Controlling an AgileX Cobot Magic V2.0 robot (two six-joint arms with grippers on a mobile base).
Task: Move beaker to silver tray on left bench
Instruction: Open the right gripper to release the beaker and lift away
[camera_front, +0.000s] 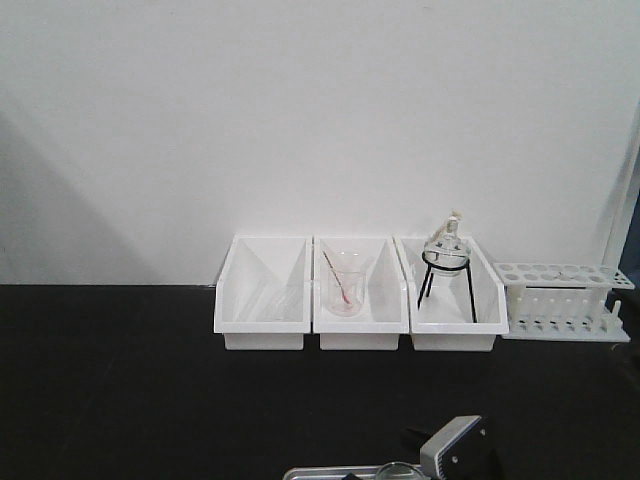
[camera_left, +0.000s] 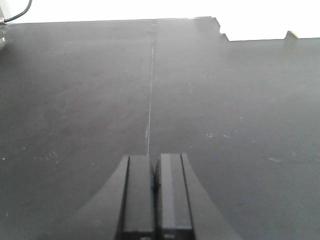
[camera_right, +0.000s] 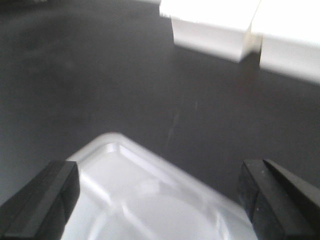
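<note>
Front view: matte black top of the left bench (camera_front: 120, 390) runs below a white wall. 3 white plastic bins (camera_front: 360, 293) stand in a row against the wall. Left bin holds faint clear items, too dim to name. Middle bin holds a clear beaker with a red rod (camera_front: 343, 285). Right bin holds a round flask on a black tripod (camera_front: 446, 262). A white test tube rack (camera_front: 565, 300) sits just beside the bins at 3 o'clock.

At 6 o'clock of the front view, the rim of the silver tray (camera_front: 330, 472) shows at the frame edge. A curved glass rim, apparently the beaker (camera_front: 398, 468), sits on the tray, only partly seen. A grey part of the right arm is just beside it at 3 o'clock.

Left wrist view: left gripper (camera_left: 155, 192) hangs over bare black bench, fingers pressed together, nothing between them.

Right wrist view: right gripper (camera_right: 157, 195) spread wide over the tray's corner (camera_right: 120, 165), fingers at the 8 and 4 o'clock edges. A blurred round form between them; cannot tell if it is the beaker.
</note>
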